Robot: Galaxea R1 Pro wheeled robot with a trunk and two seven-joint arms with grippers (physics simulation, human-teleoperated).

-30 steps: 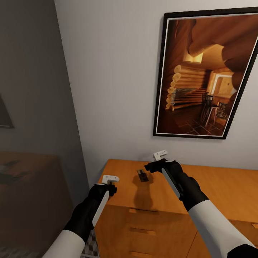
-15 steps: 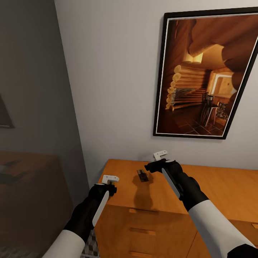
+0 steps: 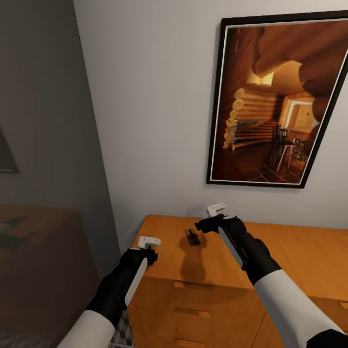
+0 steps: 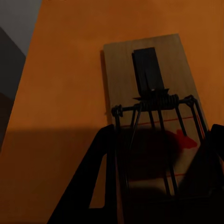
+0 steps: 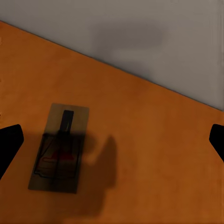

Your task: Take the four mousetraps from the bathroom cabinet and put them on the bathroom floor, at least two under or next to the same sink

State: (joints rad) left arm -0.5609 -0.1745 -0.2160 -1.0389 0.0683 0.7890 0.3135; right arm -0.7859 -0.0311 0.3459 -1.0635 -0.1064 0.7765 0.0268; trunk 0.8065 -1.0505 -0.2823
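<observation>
- Mousetraps: one mousetrap (image 3: 192,237) lies flat on top of the orange-brown cabinet (image 3: 290,256), toward the cabinet's left end and nearer its back edge than its front edge, with bare wood all round it.
- In the right wrist view this same trap (image 5: 58,148) is a small tan board with a dark bar and wire spring and a red mark, lying partly in a shadow cast on the cabinet top.
- Right gripper (image 3: 208,220) hangs over the cabinet top just beside that trap, on the side away from the cabinet's left end. In its wrist view the two black fingertips (image 5: 9,144) sit far apart at opposite borders, so the jaws stand wide, and nothing is between them.
- Left gripper (image 3: 151,252) is at the cabinet's front left corner, right at the front edge.
- In the left wrist view a second mousetrap (image 4: 154,107) lies on the orange cabinet top, seen very close. Its near end runs between the two dark fingers (image 4: 100,182), which flank the board on either side.
- I cannot tell whether those fingers press the board or only straddle it; the near end is in deep shadow.
- A patch of cube-patterned bathroom floor (image 3: 121,333) shows below the left forearm, beside the cabinet's left end.
- A framed picture (image 3: 278,104) of a log interior hangs on the wall above the cabinet.
</observation>
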